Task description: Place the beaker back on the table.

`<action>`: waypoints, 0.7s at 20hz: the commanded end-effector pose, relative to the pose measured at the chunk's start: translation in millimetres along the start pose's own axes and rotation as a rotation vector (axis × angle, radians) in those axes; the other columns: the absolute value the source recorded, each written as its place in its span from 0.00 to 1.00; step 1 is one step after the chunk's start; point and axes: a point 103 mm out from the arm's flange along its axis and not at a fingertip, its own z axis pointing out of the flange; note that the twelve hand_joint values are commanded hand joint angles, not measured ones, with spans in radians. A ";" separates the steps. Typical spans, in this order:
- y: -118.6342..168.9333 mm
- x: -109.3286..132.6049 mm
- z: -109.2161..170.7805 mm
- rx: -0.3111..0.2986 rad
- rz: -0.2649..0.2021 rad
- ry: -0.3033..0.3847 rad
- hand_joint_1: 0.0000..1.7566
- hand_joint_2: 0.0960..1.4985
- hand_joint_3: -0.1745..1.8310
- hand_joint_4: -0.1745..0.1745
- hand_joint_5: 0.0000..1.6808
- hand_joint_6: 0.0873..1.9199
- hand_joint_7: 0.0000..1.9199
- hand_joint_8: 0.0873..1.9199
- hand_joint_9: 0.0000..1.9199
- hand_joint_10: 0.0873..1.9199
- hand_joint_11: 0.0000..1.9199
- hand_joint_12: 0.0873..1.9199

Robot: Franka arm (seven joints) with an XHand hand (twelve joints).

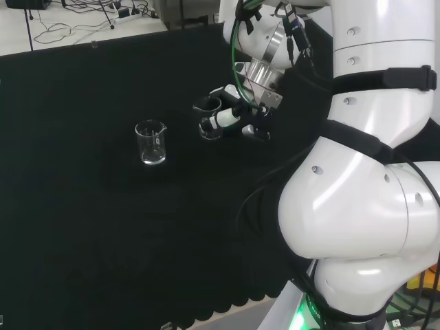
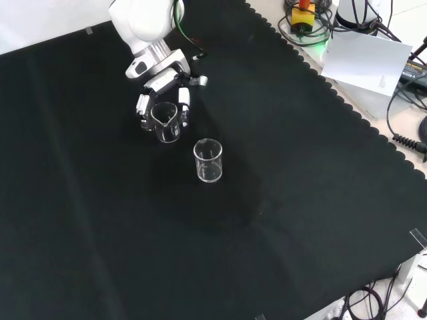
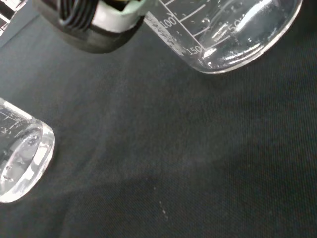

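Fingers of the hand (image 2: 162, 90) curl round the beaker (image 2: 166, 122), upright, seemingly just above the cloth (image 2: 300, 200); a second beaker (image 2: 208, 161) stands at five o'clock, front view.

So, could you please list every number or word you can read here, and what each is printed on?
"100" on the held beaker, by its scale lines.
"150" on the same beaker.
A third figure there may be "50"; too blurred to confirm.
Marks on the other beaker are too faint to read.
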 end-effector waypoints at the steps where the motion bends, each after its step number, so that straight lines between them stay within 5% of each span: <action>1: -4.5 -0.1 -4.6 -0.006 0.009 -0.002 0.69 0.65 0.00 0.40 0.37 0.53 0.38 0.38 0.42 0.25 0.25 0.65; 7: -11.0 8.2 -10.5 -0.012 -0.006 -0.012 0.65 0.61 0.00 0.35 0.23 0.37 0.28 0.36 0.33 0.27 0.13 0.69; 14: -14.0 8.9 -11.7 0.021 0.024 -0.020 0.61 0.59 0.00 0.33 0.21 0.24 0.24 0.36 0.27 0.30 0.08 0.70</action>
